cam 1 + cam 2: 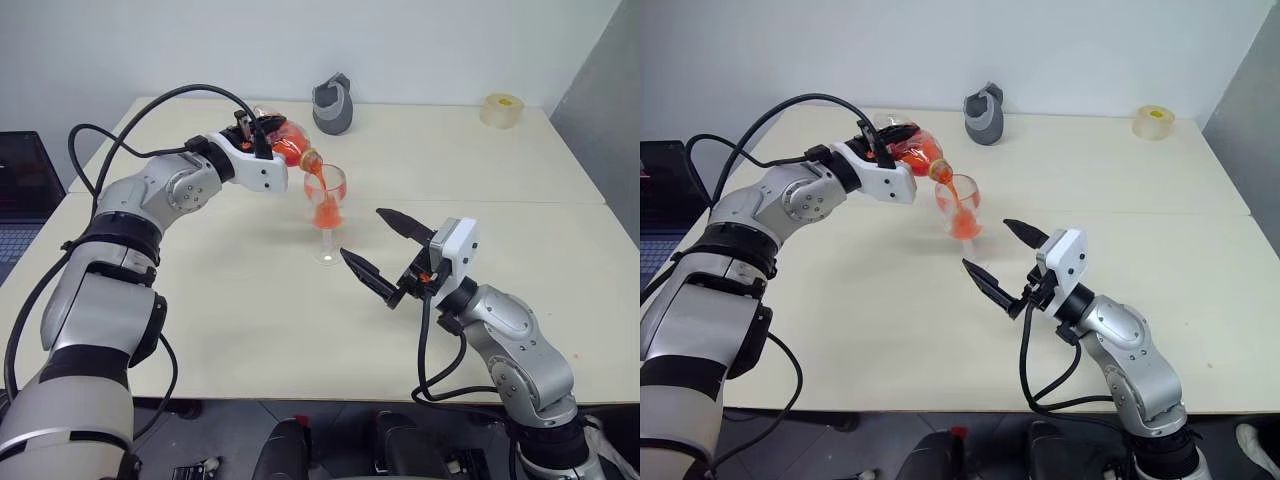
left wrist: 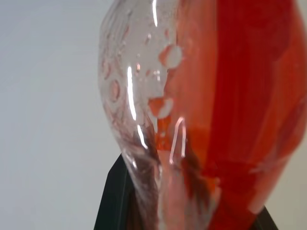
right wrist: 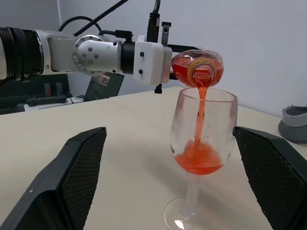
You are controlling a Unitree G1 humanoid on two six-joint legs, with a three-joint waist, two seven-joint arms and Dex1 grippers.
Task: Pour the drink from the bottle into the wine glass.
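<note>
One thin stream of the drink (image 3: 200, 115) runs from the tipped bottle (image 1: 285, 140) into the wine glass (image 3: 204, 139). The left gripper (image 1: 262, 132) squeezes the bottle tight — the right gripper (image 1: 386, 252) waits wide open, holding nothing.

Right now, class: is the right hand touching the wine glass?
Apart. The right wrist view shows the open right hand with table visible between each finger and the wine glass.

No legible text, label, brand, number or sign anywhere. Bottle (image 3: 197, 68), tipped over wine glass (image 3: 203, 143), shows no readable label. Laptop screen (image 1: 22, 180) beyond left arm too dark to read.
</note>
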